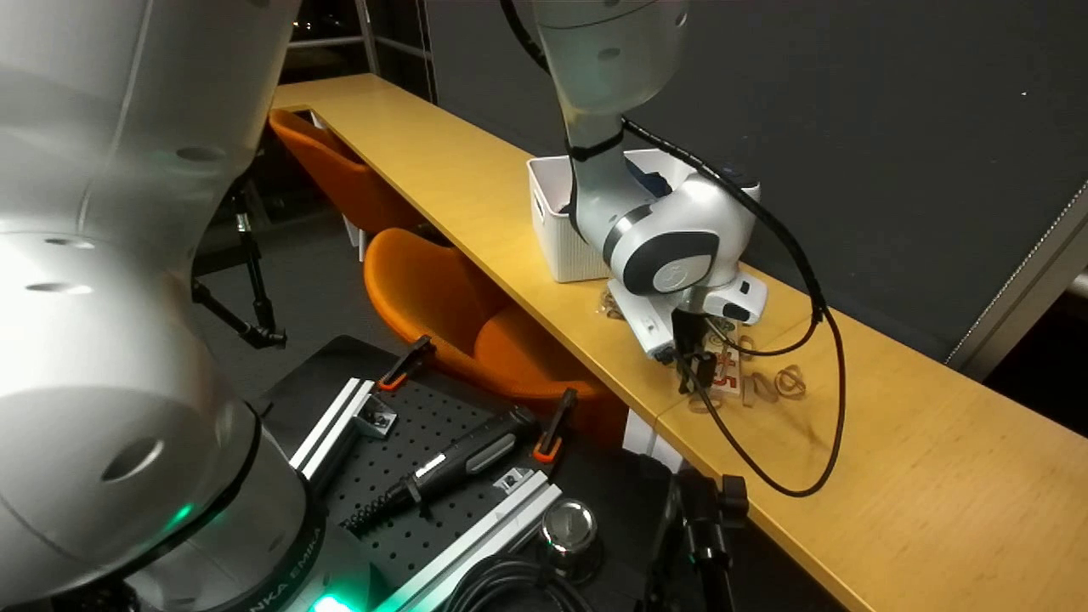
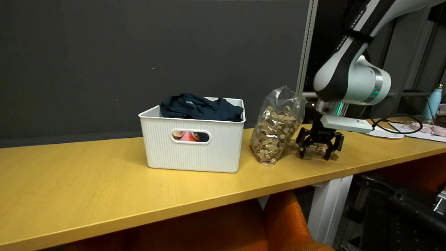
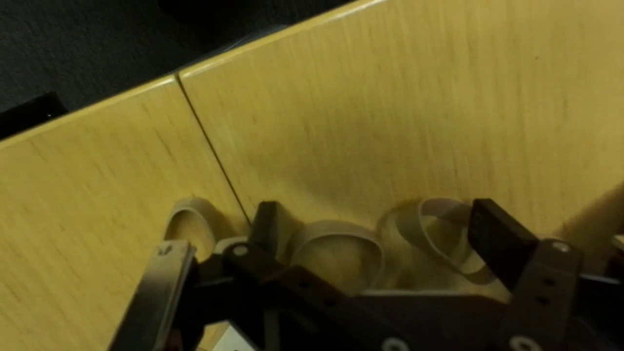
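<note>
Between the wide-parted fingertips of the gripper (image 3: 376,223), which stood released, a tan band (image 3: 334,227) lay looped on the table (image 2: 87,191), just to the right of the clear bag (image 2: 273,136) in an exterior view. The white arm (image 2: 362,82) sloped down from well to the right of that bag, bent so that the gripper pointed straight down, tips close to the table and near the bag.
</note>
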You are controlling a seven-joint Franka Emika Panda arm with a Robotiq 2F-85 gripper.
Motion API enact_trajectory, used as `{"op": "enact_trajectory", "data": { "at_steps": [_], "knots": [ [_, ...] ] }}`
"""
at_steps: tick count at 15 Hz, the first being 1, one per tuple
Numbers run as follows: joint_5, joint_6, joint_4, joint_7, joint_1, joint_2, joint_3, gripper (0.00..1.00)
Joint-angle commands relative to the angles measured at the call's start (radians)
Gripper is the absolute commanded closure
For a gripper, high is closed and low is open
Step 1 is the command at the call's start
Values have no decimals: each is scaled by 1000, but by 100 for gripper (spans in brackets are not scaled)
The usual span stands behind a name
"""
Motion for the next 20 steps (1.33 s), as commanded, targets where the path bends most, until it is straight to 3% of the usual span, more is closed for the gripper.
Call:
{"op": "enact_trajectory", "data": {
  "at_steps": [1,2,4,13,14,20],
  "knots": [
    [12,-21,27,14,13,15,-15,0],
    [8,-19,32,22,19,19,-21,0],
    [5,-20,33,29,24,19,-27,26],
    [-3,-8,32,44,55,4,-60,94],
    [-2,-12,30,46,57,-1,-62,99],
    [2,18,-91,74,73,-137,-92,99]
  ]
}}
